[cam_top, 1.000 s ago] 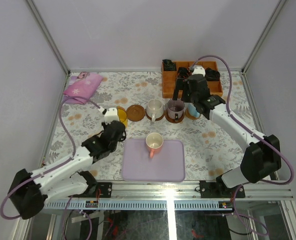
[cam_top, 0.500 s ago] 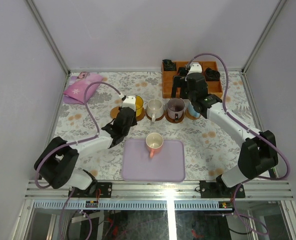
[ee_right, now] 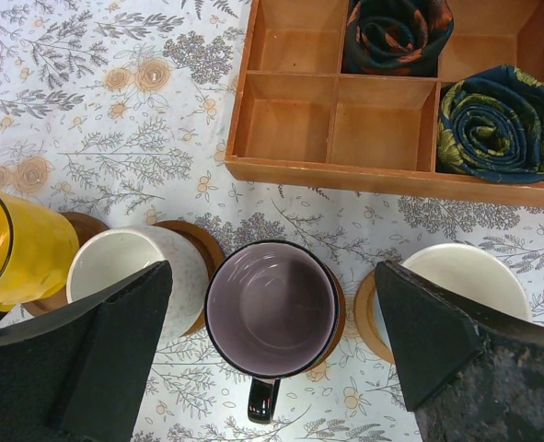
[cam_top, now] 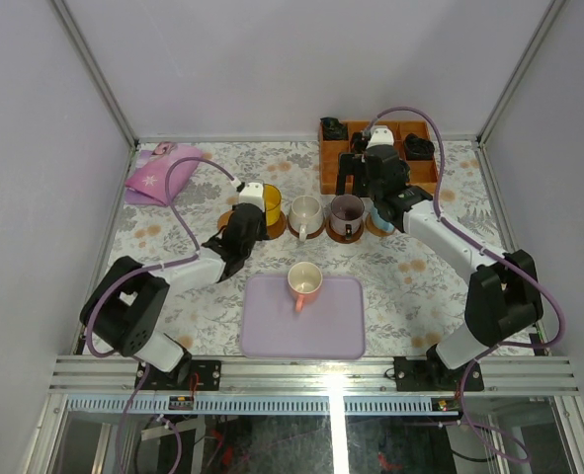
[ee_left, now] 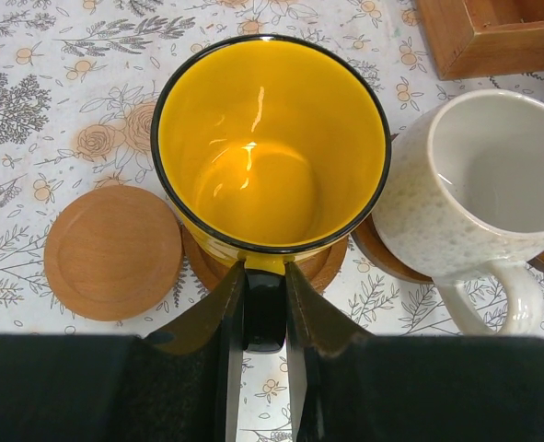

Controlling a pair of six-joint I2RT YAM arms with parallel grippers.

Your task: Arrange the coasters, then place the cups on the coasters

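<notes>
Left gripper [ee_left: 264, 281]: jaws nearly closed, pinching the dark handle of the glossy yellow ceramic mug [ee_left: 272, 147] from the near side.
Yellow mug, position: over a round brown wooden coaster [ee_left: 325, 265] whose rim shows on both sides of the mug's base. The right wrist view suggests a slight tilt, and it cannot be told whether the base rests flat.
Right gripper [ee_right: 273, 276]: jaws spread fully and holding nothing, poised above the dull purple-grey mug [ee_right: 270, 322], which sits on its own coaster.
Row: the speckled cream-white mug [ee_left: 479, 184] and the light blue mug [cam_top: 379, 218] each stand on a coaster. The leftmost coaster [ee_left: 112, 251] is bare.
Outstanding: the pink mug [cam_top: 305, 281] stands on the flat lavender rectangular tray [cam_top: 272, 336], probably destined for the bare coaster.
Step in hand (judged): seating the yellow mug on its coaster.
Technique: level the mug, centre its base inside the raised rim and lower it straight. Release only once the base is flat, then retreat along the line of the handle so the fingers do not drag it.
Risk: the cream-white mug stands just beside and sideways drift could knock it. A base caught on the rim would leave the mug tilted.
</notes>
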